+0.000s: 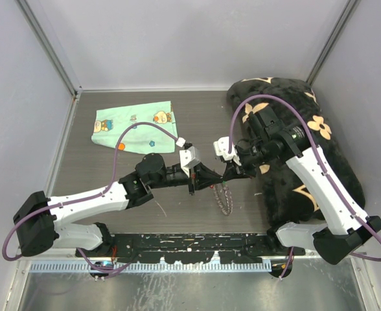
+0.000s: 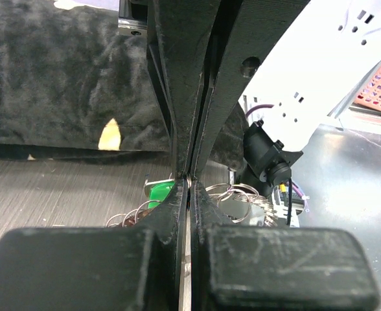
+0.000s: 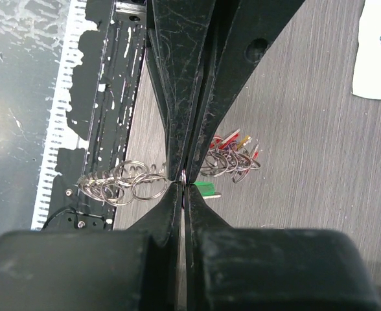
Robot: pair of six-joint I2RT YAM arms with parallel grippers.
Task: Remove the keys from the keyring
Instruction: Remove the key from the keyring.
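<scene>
1. Seen from above, two robot arms reached in from the near edge of a dark grey wood-grain surface (image 1: 177, 217), and their pincers met close to its middle.
2. The left pincer (image 1: 207, 179) pointed toward the right edge. In its wrist view the two black fingers (image 2: 177, 129) were clenched, tips pressed together on the thin wire of the keyring (image 2: 237, 194).
3. The right pincer (image 1: 230, 172) pointed toward the left edge, just beside the left one. Its fingers (image 3: 177, 116) were likewise clenched, nipping the keyring wire at their tips.
4. The keyring (image 1: 224, 196) trailed from between the two pincers toward the near edge, around the middle of the surface. Whether its lower end touched the surface could not be told.
5. In the right wrist view, a row of silver loops (image 3: 122, 184) fanned out on one side of the fingertips.
6. On the other side sat the keys (image 3: 232, 154), bunched together with red and orange heads. A green-headed key (image 3: 204, 188) lay just by the fingertips.
7. A mint-green cloth (image 1: 135, 127) with cartoon prints lay flat near the far left corner, well apart from the pincers.
8. A black blanket (image 1: 294, 129) with tan flower shapes was heaped along the right edge, under the right arm.
</scene>
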